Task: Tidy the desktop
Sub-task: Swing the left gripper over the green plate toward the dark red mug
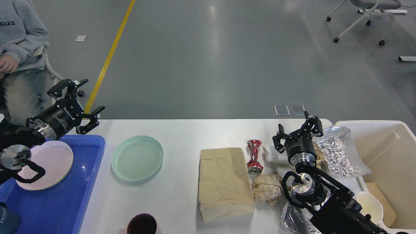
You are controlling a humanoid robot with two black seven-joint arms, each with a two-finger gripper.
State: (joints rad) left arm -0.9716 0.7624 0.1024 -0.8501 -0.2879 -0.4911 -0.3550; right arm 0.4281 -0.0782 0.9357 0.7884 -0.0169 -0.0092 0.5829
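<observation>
Both claws are hanging open: left gripper (79, 103) above the blue tray (81, 195), right gripper (297, 130) above the desktop (182, 130). Desktop is spanning the foreground, carrying a green plate (137, 158), paper bag (224, 182), crushed can (254, 156) and foil (341, 152).

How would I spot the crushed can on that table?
Start at the brown paper bag lying flat mid-table. Just past its top right corner lies the can. It is the only red, shiny thing there, squeezed thin in the middle, unlike the crumpled brown paper beside it.
</observation>
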